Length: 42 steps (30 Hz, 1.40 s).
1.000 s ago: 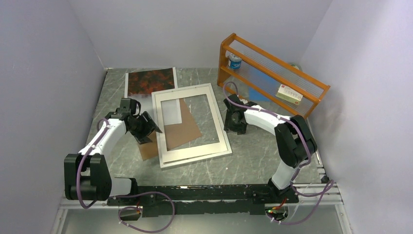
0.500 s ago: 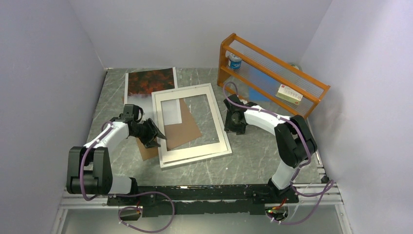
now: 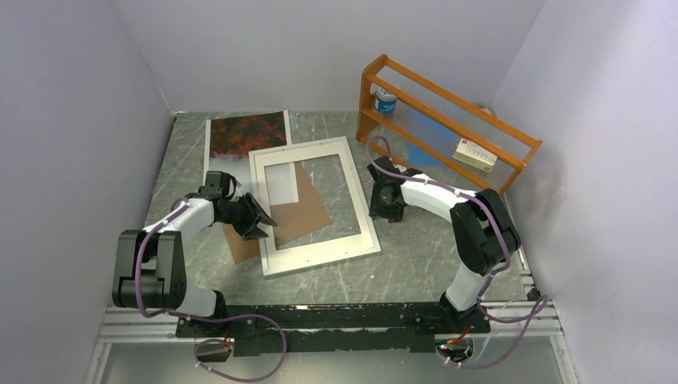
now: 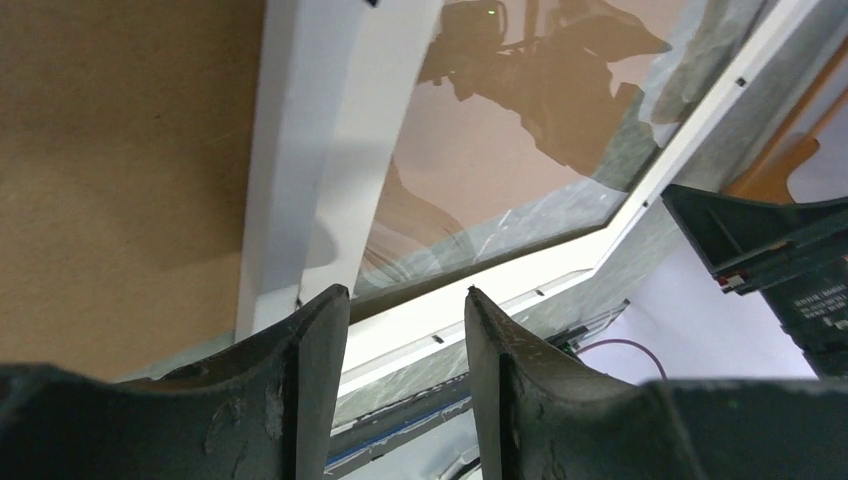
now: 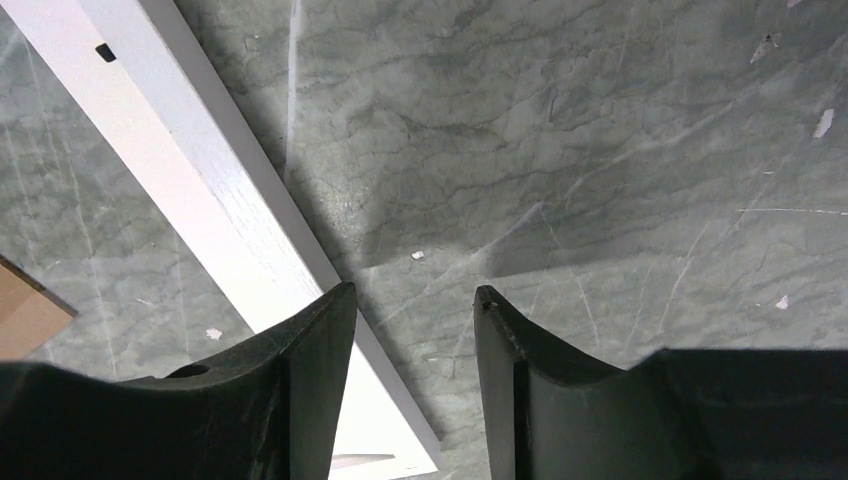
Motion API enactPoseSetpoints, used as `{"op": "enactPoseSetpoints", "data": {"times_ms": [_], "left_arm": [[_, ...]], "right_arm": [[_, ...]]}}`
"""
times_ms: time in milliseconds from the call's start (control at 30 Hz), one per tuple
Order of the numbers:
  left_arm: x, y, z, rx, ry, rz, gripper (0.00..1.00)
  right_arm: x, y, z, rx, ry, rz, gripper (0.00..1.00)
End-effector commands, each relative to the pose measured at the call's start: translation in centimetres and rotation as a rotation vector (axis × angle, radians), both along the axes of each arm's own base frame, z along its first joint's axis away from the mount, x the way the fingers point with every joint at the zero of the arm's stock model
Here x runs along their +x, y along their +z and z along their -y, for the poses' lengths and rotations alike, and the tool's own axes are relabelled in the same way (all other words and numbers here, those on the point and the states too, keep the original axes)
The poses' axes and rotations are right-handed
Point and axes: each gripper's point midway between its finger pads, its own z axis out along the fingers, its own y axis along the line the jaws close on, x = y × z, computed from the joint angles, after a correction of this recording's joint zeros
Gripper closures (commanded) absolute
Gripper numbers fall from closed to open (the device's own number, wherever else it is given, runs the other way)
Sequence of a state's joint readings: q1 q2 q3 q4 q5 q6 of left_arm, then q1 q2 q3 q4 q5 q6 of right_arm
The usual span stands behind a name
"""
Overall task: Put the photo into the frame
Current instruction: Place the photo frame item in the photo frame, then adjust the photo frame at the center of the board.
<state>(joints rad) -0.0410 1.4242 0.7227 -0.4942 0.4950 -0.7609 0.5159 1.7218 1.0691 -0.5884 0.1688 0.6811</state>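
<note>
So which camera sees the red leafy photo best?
Top external: the photo shows its red half plainly, pale end reaching under the frame. Neither wrist camera shows it, only frame edges.

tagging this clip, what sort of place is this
Most likely a robot test cell in a lab: plain walls box in a marble-look table, two arms are bolted at its near edge, and staged props lie out: a frame, a photo, an orange rack.
</note>
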Motion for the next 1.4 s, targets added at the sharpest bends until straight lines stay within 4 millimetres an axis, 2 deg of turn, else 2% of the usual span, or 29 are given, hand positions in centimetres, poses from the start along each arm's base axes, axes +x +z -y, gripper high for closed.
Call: {"op": "enactPoseSetpoints", "data": {"times_ms": [0, 167, 333, 467, 600, 733, 933, 1033, 1200, 1367], "left_arm": [[0.9, 1.0, 1.3, -0.082, -0.024, 0.066, 0.49], [0.7, 1.0, 0.0, 0.009, -0.016, 0.064, 0.49], [1.1, 2.1, -1.8, 0.127, 0.004, 0.09, 0.46], [1.9, 3.1, -3.4, 0.224, 0.007, 0.117, 0.4], [2.8, 3.3, -4.9, 0.312, 0.014, 0.124, 0.26], [3.4, 1.9, -4.8, 0.309, 0.024, 0.105, 0.17], [3.7, -0.5, -3.9, 0.258, 0.003, 0.063, 0.14], [3.5, -1.0, -3.4, 0.229, -0.014, 0.051, 0.13], [3.3, -1.0, -2.2, 0.161, -0.046, 0.059, 0.17], [2.9, -0.7, -1.0, 0.094, -0.077, 0.081, 0.23]], "right_arm": [[0.5, 1.0, -0.4, 0.03, -0.007, 0.042, 0.5], [0.5, 1.1, -0.4, 0.026, -0.007, 0.042, 0.5], [1.0, 2.0, -0.5, 0.033, -0.002, 0.073, 0.5], [1.7, 3.5, -0.6, 0.046, 0.0, 0.12, 0.49], [2.3, 4.5, -1.0, 0.063, 0.029, 0.16, 0.48], [2.7, 4.3, -1.8, 0.088, 0.062, 0.162, 0.46], [2.6, 2.7, -2.1, 0.074, 0.097, 0.113, 0.46], [2.2, 2.6, -2.9, 0.109, 0.146, 0.101, 0.44], [1.7, 2.7, -3.9, 0.156, 0.216, 0.102, 0.41], [0.7, 1.0, -3.8, 0.094, 0.281, 0.034, 0.42]]}}
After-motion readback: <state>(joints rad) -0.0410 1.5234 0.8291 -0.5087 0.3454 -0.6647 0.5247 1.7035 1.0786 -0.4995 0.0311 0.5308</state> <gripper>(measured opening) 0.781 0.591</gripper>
